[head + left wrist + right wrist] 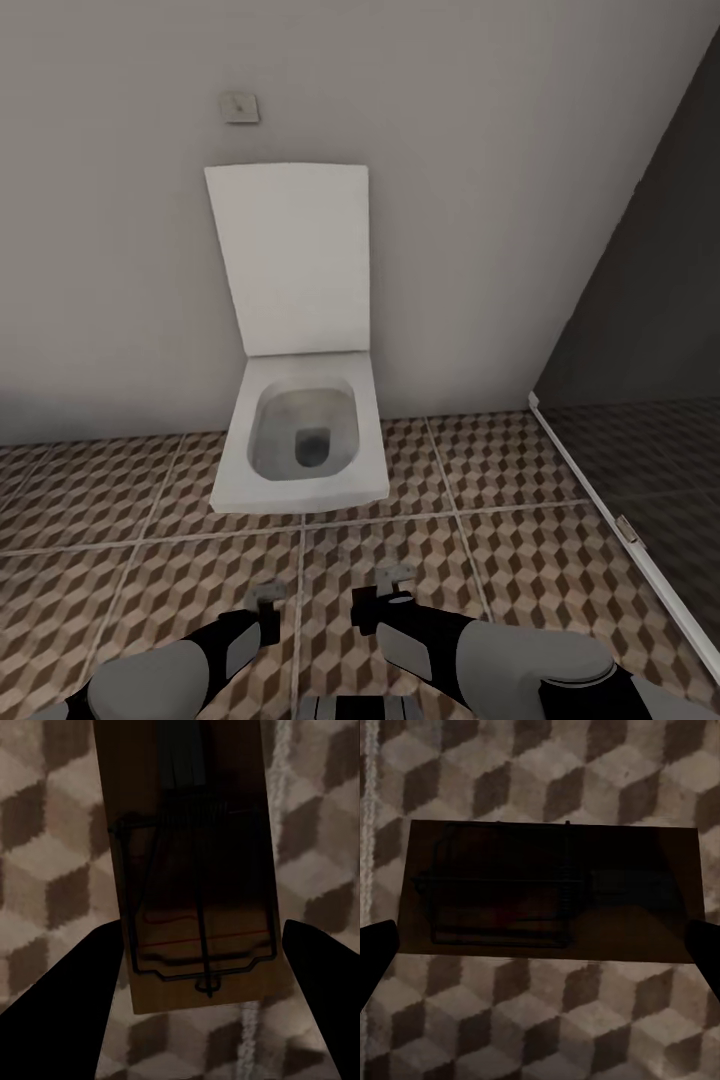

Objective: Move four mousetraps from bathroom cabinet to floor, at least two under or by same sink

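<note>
You face a white toilet (300, 440) with its lid up, standing on the cube-tiled floor (520, 540). Your left claw (266, 600), just short of the toilet, grips a mousetrap (199, 870) by its long edges, lengthways between the fingers (67, 1012). Beside it, your right claw (392, 585) clamps a second mousetrap (551, 894) crosswise, in shadow. Right of the toilet runs a dark shower screen (650, 300).

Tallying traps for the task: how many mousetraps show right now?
2: one mousetrap between the left gripper's fingers, another between the right gripper's fingers. Others may be elsewhere.
</note>
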